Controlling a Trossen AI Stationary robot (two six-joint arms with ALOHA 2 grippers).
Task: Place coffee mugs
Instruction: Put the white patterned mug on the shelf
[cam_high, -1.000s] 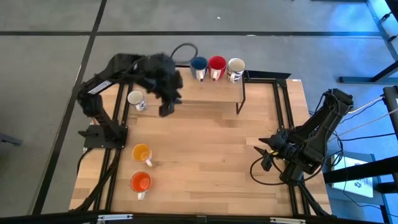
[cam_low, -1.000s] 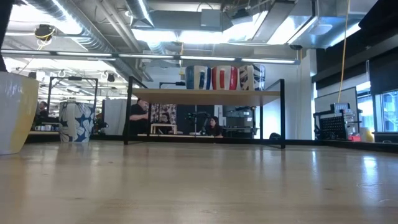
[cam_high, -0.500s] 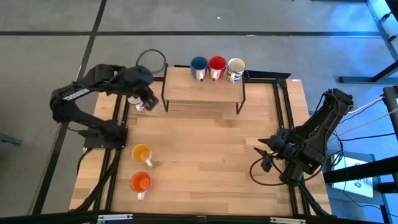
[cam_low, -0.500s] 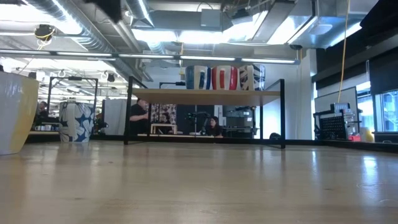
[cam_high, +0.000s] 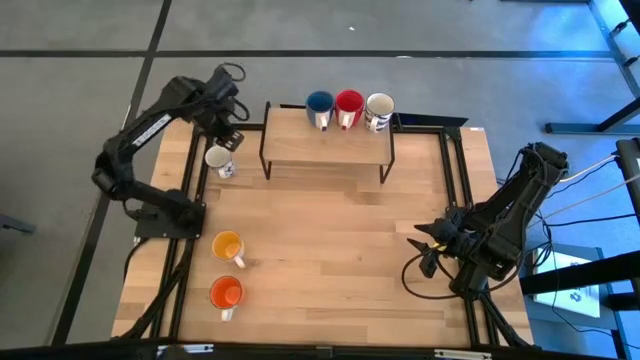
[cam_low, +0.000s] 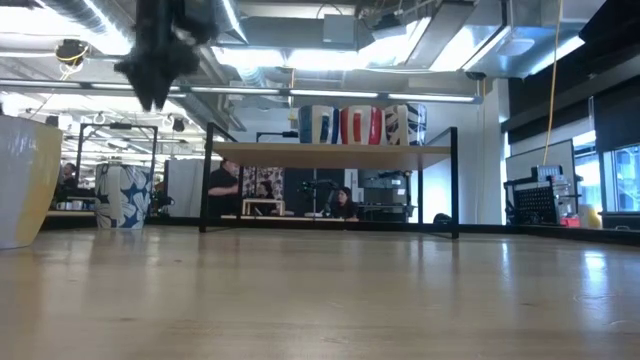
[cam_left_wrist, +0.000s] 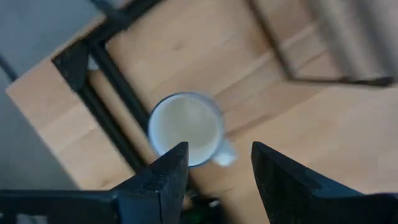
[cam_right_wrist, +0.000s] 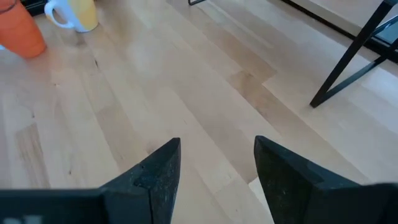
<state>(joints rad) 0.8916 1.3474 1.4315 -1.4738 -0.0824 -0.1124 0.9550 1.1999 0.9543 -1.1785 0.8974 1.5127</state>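
The left gripper (cam_high: 226, 127) hangs open and empty above the upright white mug (cam_high: 219, 160); its handle points toward the table's near edge; the right gripper (cam_high: 424, 247) waits open.

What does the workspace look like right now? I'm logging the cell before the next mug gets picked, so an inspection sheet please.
Surface: wooden table, with a raised shelf at its far edge.
Job's things: blue mug, red mug and white mug on the shelf; another white mug, a yellow-orange mug and an orange mug on the table.
Clutter: nothing seen.
Grippers: left pincer open above the white table mug; right pincer open, empty, over the table's right edge.
Cables: a cable loops at each arm.
Surroundings: people in the room beyond the table.
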